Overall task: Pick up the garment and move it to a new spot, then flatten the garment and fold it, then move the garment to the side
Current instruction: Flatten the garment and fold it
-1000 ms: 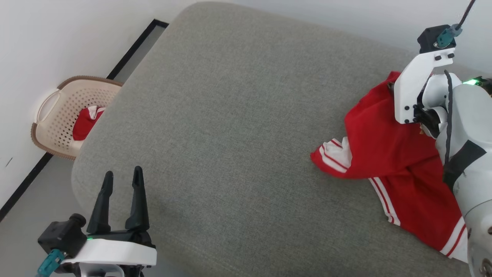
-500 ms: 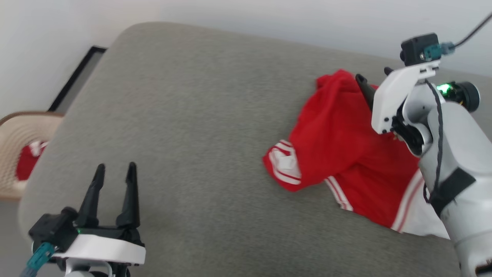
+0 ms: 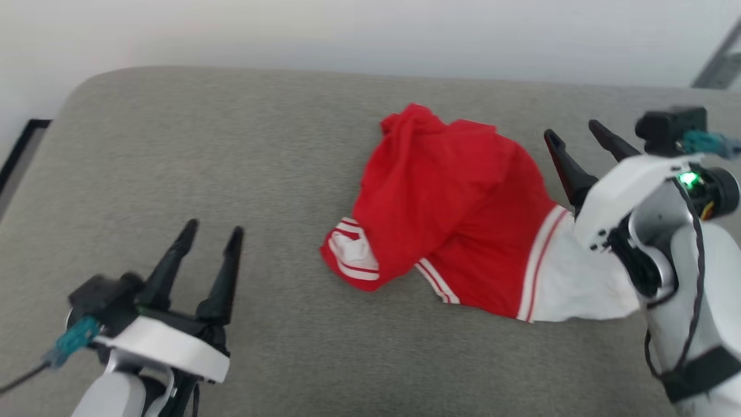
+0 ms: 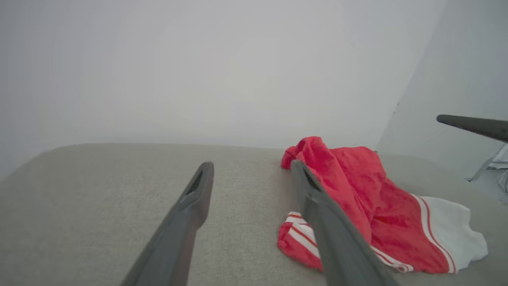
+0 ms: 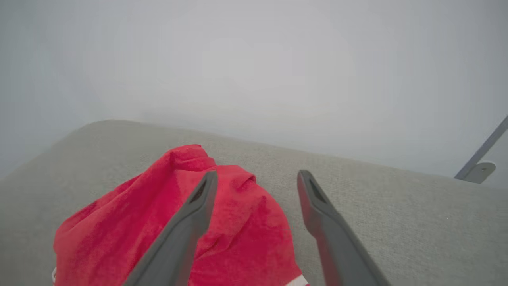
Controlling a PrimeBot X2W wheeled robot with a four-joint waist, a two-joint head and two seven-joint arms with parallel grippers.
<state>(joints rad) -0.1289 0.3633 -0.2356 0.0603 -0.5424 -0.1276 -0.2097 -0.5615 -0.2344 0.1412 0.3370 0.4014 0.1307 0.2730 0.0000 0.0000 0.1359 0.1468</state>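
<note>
Since the garment [image 3: 451, 214] lies bunched in a heap on the grey cushion [image 3: 202, 145], everything is best placed against that heap. Its long axis runs on a slant in the head view, from a raised red peak at the far end down to the white sleeve [image 3: 573, 284] at the near end. A folded corner of striped trim [image 3: 353, 258] sticks out on the side toward the robot's left.

The right end effector [image 3: 573, 129] stands just beside the heap's right edge, fingers spread and holding nothing; the garment lies to its left. In the right wrist view one finger crosses in front of the red cloth and the other is over bare cushion. I judge that a small shift leftward and down would bring the jaws astride the cloth. The left end effector [image 3: 214, 227] is well apart from the heap, on its left side, also spread and empty, with bare cushion between it and the striped trim. The right arm is clearly the nearer one, and it has just drawn up and away from the garment laid down here.

The right fingers hover higher than the fabric and do not touch it. The white sleeve's near end is covered by the right arm's wrist in the head view. The folds hide the collar and how many layers lie under the peak, and I cannot tell whether the striped corner is cuff or hem. The head view is somewhat blurred, so fine creases are lost.
</note>
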